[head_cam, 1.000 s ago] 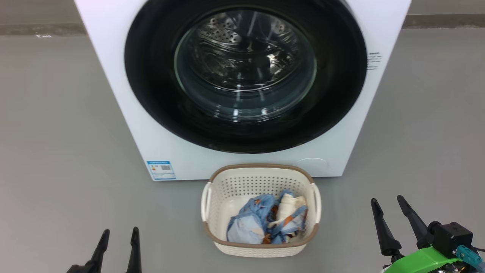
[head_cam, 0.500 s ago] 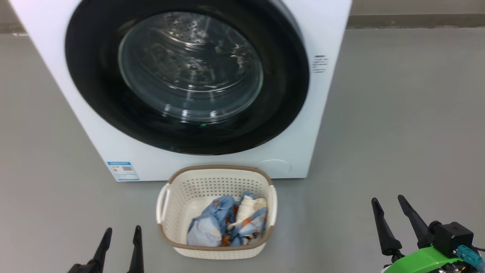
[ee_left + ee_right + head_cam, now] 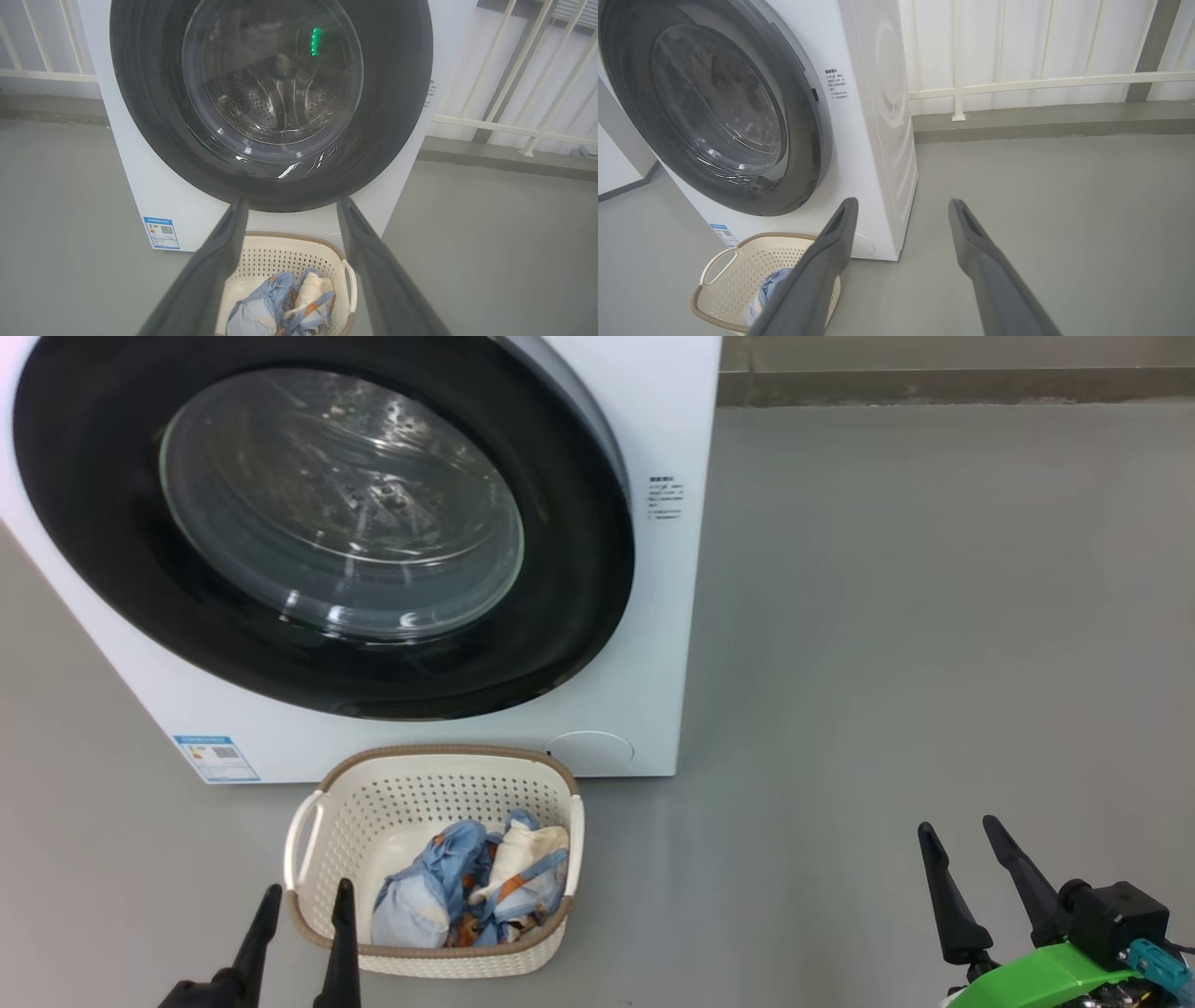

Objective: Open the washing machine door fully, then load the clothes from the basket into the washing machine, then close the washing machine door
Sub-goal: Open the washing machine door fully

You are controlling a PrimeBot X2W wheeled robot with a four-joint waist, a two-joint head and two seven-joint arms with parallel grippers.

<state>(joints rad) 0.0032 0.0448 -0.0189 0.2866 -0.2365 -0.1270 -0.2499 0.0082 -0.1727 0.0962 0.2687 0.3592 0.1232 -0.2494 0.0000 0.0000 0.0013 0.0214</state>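
The white washing machine [image 3: 672, 616] stands at the upper left of the head view. Its round black-rimmed door [image 3: 560, 579] with the glass centre sits shut against the front. On the floor before it rests the cream basket [image 3: 439, 782], holding light blue clothes [image 3: 471, 896] with cream and orange patches. My left gripper [image 3: 303, 896] is open well short of the basket and high above the floor, only overlapping its near left corner in the head view. My right gripper [image 3: 960, 829] stands open over bare floor far to the right. In the left wrist view the door [image 3: 397, 93], basket [image 3: 280, 247] and clothes [image 3: 261, 308] lie ahead between the fingers.
Grey floor [image 3: 887, 616] stretches to the right of the machine. A low kerb and white railing [image 3: 1041, 84] run along the back wall. A blue label [image 3: 217, 758] marks the machine's lower left corner.
The head view has swung to the right, so machine and basket now sit further left in it. Both grippers stay open in the same places of the view.
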